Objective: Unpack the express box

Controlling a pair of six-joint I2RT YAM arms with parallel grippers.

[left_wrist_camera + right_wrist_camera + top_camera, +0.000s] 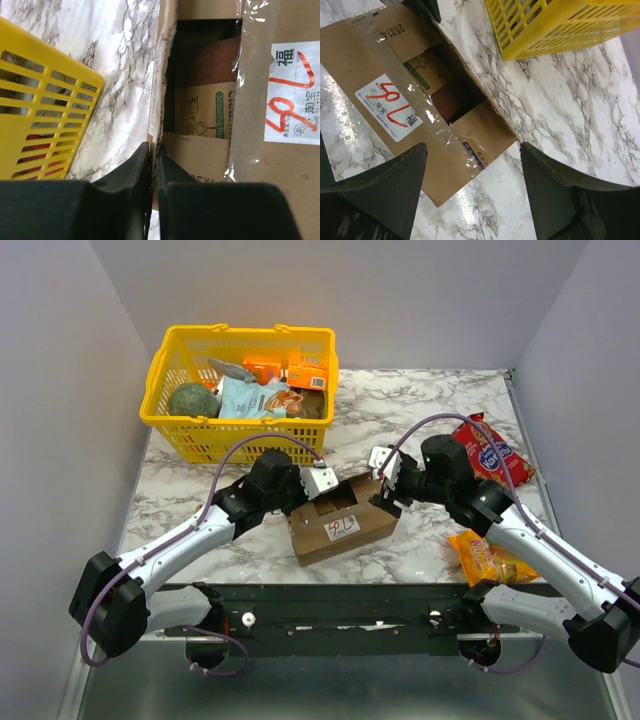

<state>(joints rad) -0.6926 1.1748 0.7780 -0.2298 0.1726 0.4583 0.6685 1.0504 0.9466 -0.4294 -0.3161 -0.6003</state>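
Box [340, 525] sits mid-table, just in front of both arms, with the basket [200, 440] behind it. The top is partly open: there's a dark gap beside the taped flap that carries the sticker [292, 95].

Left gripper [153, 147]: fingers almost together, pinched on the box's cardboard edge next to the opening. I read that as an anchor hold. It stops the box sliding and pulls that edge away from the gap.

Right gripper [473, 147]: jaws spread wide, nothing in them, hovering over the box's other end. It could be set to reach in or to take a flap; can't tell which.

In the gap you can see a scouring-pad pack [205, 112] and a dark-brown packet [215, 62]. Neither is out yet, so unpacking has barely begun.

My call for your next move: the opening looks narrow for that jaw spread. Widen the flap or close the jaws some before going in. The tape may resist and lift the whole box, and the left pinch is what counters that.
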